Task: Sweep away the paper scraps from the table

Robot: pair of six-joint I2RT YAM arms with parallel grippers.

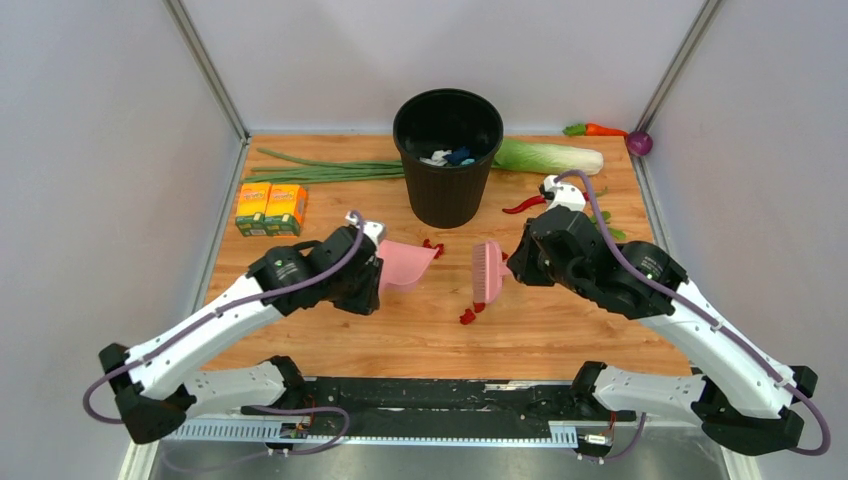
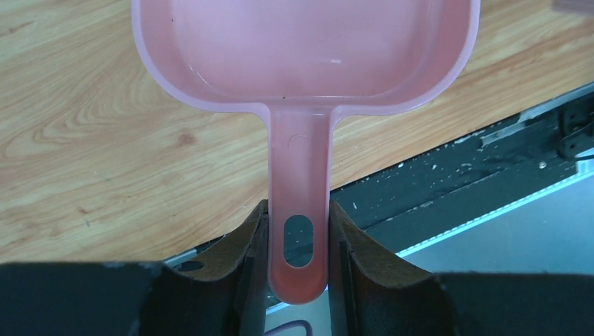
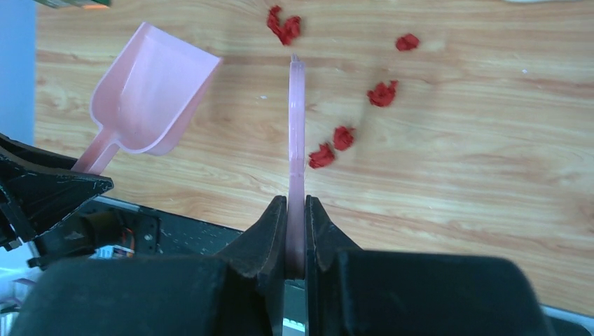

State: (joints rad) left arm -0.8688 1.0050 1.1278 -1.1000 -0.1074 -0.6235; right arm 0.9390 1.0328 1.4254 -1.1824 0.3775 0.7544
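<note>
My right gripper clamps the brush edge-on, with the scraps just beside it, on the side away from the dustpan that my left gripper grips.

The left arm and right arm are built of white links joined by black housings. A purple cable is run along each. The left gripper and right gripper are fitted with black fingers.

dustpan left of brush; paper scraps just beside brush.
</note>
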